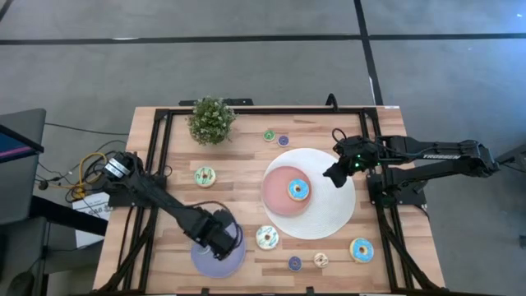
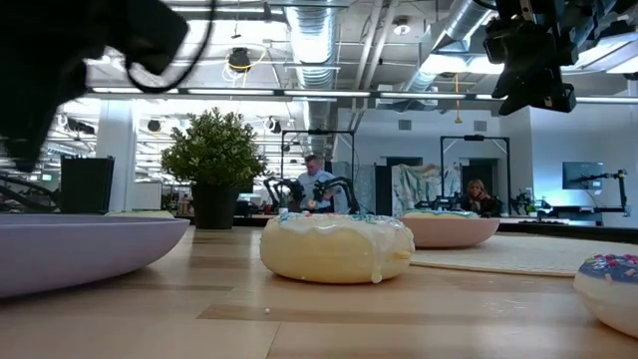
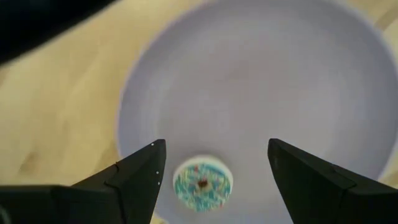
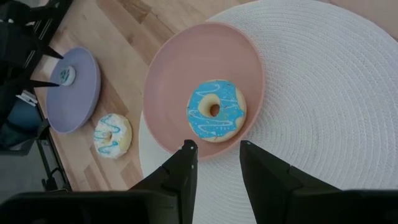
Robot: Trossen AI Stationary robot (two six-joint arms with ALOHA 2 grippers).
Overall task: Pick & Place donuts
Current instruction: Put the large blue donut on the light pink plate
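Hovering over the lavender plate (image 1: 218, 256), the left hand (image 3: 211, 163) has its fingers spread, and a small teal-iced donut (image 3: 203, 183) lies on the plate right between the fingertips, untouched. Across the table (image 1: 238, 164), the right hand (image 4: 215, 152) hangs above the white mat (image 1: 333, 215) with its fingers parted and empty; just ahead of it a blue-iced donut (image 4: 216, 110) sits on the pink plate (image 4: 171, 81). Another pale donut (image 4: 112, 134) lies on the wood between the two plates.
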